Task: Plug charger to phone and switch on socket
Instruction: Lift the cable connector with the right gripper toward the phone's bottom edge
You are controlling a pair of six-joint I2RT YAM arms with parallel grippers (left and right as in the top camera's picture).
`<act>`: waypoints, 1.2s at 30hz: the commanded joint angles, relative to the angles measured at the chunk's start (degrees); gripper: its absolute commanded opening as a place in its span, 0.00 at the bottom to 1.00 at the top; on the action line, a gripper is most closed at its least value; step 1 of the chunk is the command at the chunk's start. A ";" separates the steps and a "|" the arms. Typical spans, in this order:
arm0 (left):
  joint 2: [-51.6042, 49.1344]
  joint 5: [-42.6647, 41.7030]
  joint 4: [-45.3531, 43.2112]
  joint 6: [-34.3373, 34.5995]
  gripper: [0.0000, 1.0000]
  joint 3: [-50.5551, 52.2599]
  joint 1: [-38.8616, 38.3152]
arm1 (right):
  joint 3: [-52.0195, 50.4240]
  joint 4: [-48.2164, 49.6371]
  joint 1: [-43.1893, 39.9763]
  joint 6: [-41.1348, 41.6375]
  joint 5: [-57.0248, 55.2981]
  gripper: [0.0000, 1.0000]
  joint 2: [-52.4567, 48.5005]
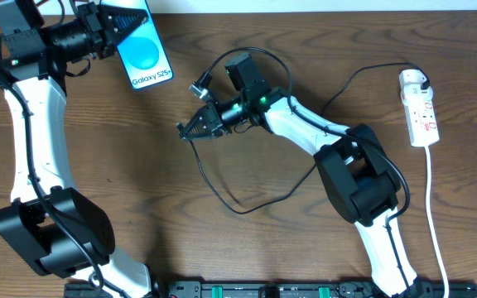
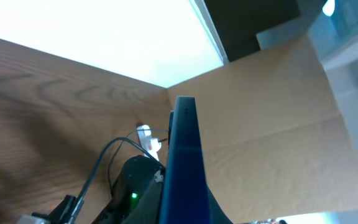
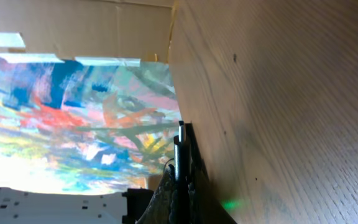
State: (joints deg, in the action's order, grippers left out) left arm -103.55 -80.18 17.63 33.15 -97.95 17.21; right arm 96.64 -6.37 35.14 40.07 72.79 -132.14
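My left gripper (image 1: pixel 125 25) is shut on the top end of the phone (image 1: pixel 145 52), which shows a blue-and-white "Galaxy S25+" screen, and holds it at the table's far left. In the left wrist view the phone (image 2: pixel 185 155) is edge-on between the fingers. My right gripper (image 1: pixel 188 128) is at mid-table, shut on the plug end of the charger (image 1: pixel 222 197), and points left, below and right of the phone and apart from it. The black plug tip (image 3: pixel 180 146) sticks out between the shut fingers (image 3: pixel 182 186). The thin black cable loops across the table toward the white socket (image 1: pixel 419 108) at the far right.
The socket's white cord (image 1: pixel 434 215) runs down the right side to the front edge. The socket also shows small and distant in the left wrist view (image 2: pixel 145 133). A white wall (image 2: pixel 272 124) stands behind the table. Both arm bases sit at the front edge.
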 commanded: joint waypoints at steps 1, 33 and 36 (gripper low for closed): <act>0.57 2.43 -0.66 4.94 0.07 -0.11 0.24 | 0.04 1.68 -1.42 0.13 4.42 0.01 0.24; -7.67 8.87 -10.67 11.85 0.07 0.48 -2.84 | 0.04 13.77 -7.06 -3.23 12.90 0.01 0.24; -7.67 8.92 -15.30 15.21 0.07 0.48 -2.84 | 0.04 17.46 -7.06 2.32 11.69 0.01 0.24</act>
State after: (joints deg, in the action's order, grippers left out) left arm -112.07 -69.95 5.37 43.46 -96.95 14.39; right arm 96.62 8.82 28.08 37.15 85.93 -132.14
